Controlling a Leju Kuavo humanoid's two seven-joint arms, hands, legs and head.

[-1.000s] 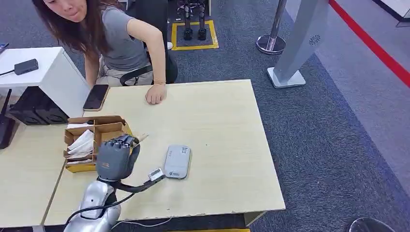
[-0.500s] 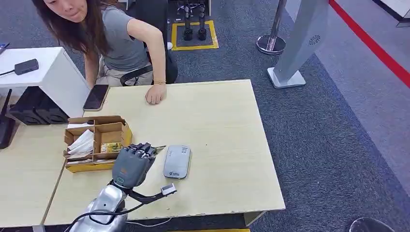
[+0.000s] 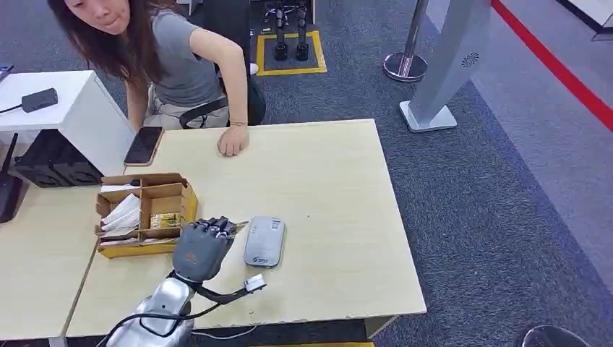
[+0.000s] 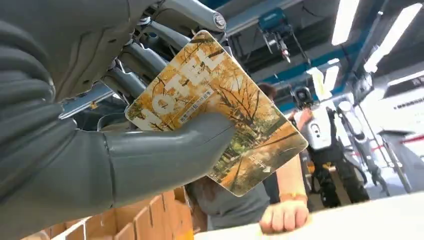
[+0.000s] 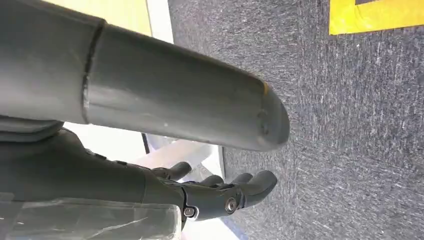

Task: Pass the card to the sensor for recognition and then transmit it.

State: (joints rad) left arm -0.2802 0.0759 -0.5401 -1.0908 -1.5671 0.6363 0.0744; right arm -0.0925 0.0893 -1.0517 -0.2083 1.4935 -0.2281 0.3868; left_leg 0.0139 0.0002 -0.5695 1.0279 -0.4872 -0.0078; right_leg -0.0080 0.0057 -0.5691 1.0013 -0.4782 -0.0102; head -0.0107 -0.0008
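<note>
Your left hand (image 3: pixel 201 248) pinches the card (image 4: pixel 216 112) between thumb and fingers (image 4: pixel 150 47); it looks thin, stiff, slippery; hold it by the near edge beside the sensor (image 3: pixel 264 241).

Over the last second the left hand (image 3: pixel 200 248) has shifted a short way at the edge of the cardboard box (image 3: pixel 144 210), staying just beside the grey sensor (image 3: pixel 264 241). The card (image 4: pixel 220 110), pinched under its thumb, has come with it. The box's compartments are now uncovered.
</note>
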